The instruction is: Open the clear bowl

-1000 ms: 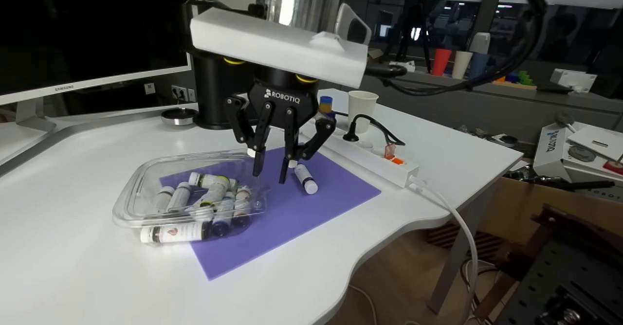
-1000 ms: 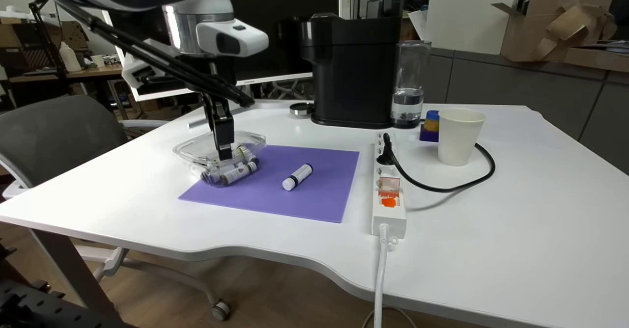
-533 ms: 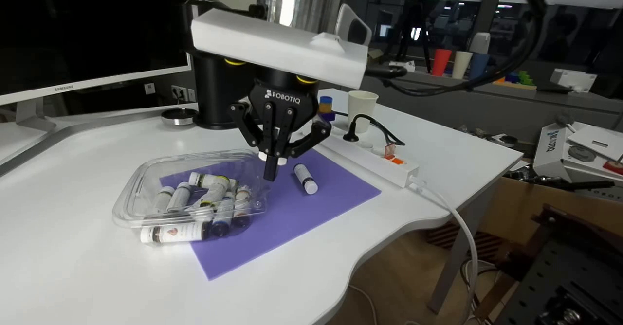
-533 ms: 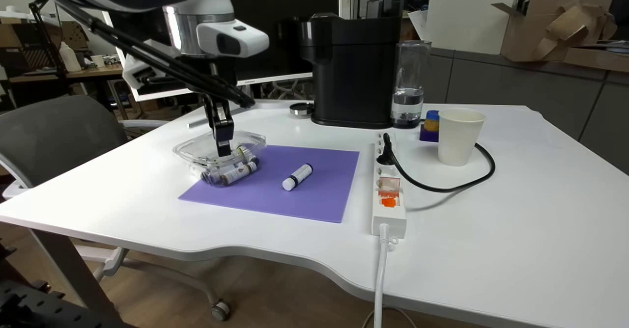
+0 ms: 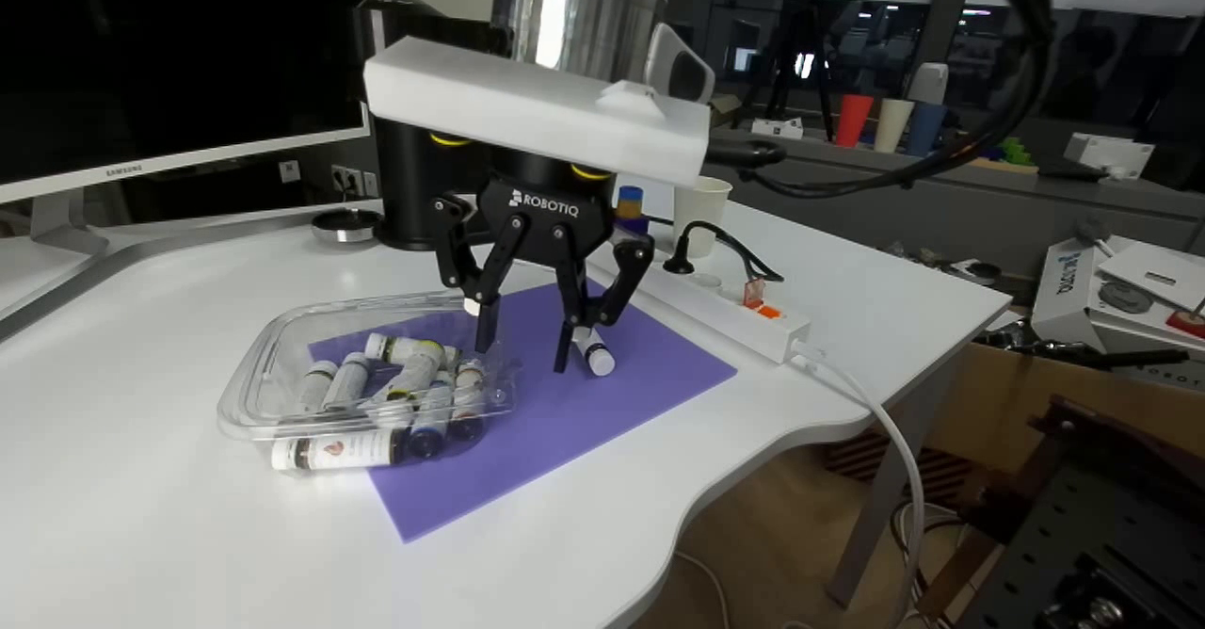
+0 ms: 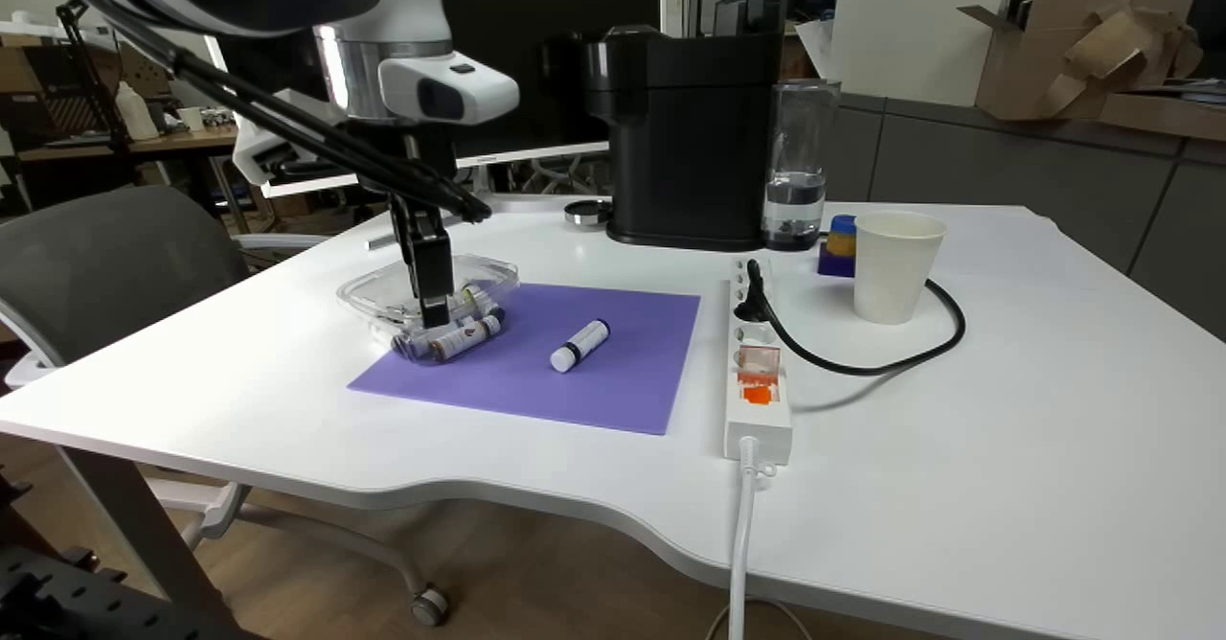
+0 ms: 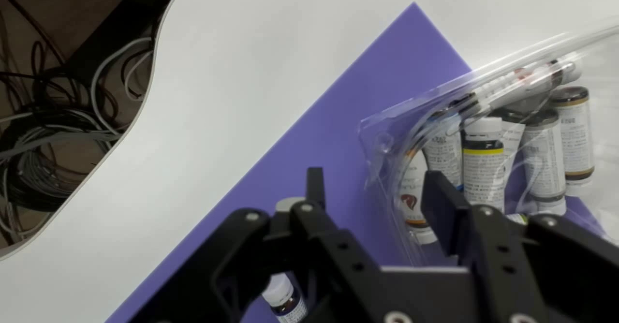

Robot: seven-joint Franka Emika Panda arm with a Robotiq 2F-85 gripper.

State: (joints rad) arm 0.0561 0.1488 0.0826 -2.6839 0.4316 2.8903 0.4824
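In an exterior view, from left: clear bowl, partly on purple mat, bottles inside; seems unopened (see-through, so tentative). Middle: gripper at its right end, fingers apart, nothing held. Judged remaining: catch the edge, pull open. Further right: loose bottle.

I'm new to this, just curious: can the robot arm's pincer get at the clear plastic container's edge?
Probably yes: the pincer is open; in the wrist view its fingers flank an edge of the clear plastic container. Nothing obvious blocks it; height is hard to judge.
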